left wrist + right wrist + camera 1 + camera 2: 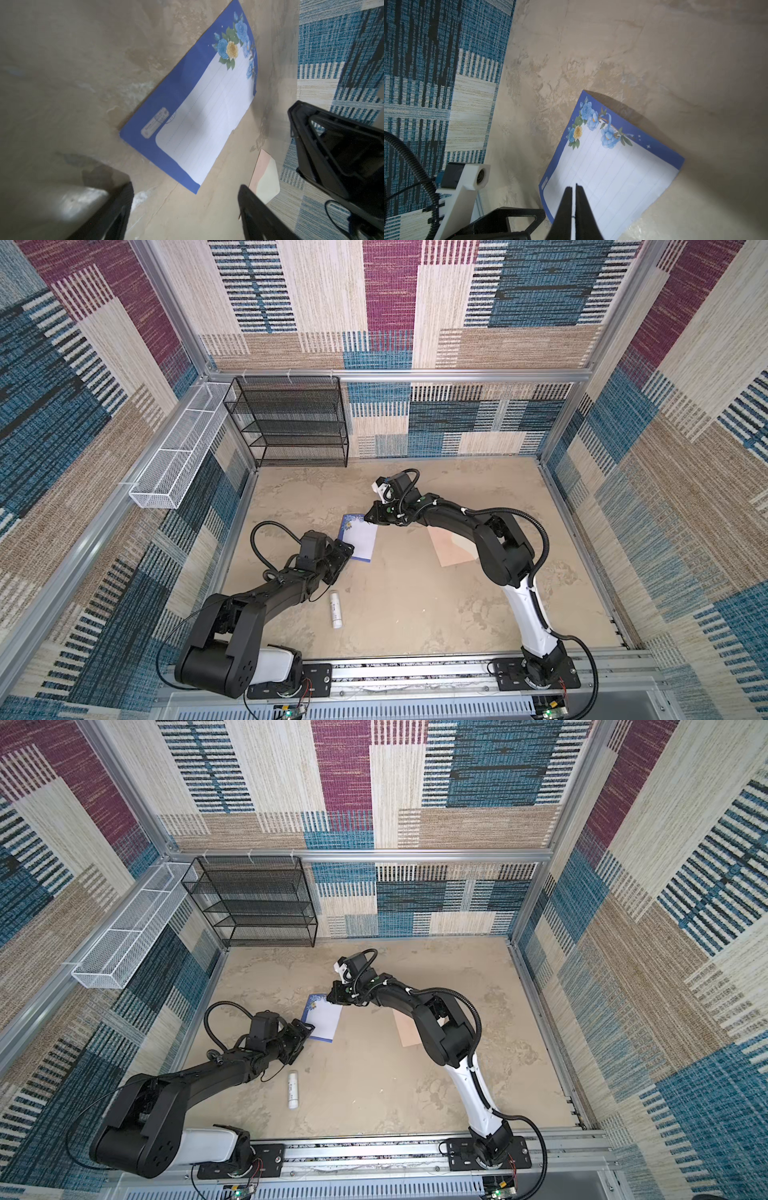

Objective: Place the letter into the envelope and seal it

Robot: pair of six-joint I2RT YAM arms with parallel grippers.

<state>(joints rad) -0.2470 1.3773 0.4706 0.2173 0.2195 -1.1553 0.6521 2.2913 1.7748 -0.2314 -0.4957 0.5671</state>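
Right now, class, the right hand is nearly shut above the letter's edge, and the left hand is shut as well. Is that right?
No: the left hand is open, its fingers spread wide, as the left wrist view shows. The right hand is nearly shut above the edge of the letter.

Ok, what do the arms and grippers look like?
The left arm and right arm are black with a glossy white link near the base. Ribbed black cables loop to each wrist. The left gripper and right gripper have black triangular open-frame fingers; a white camera bracket sits on the right wrist.
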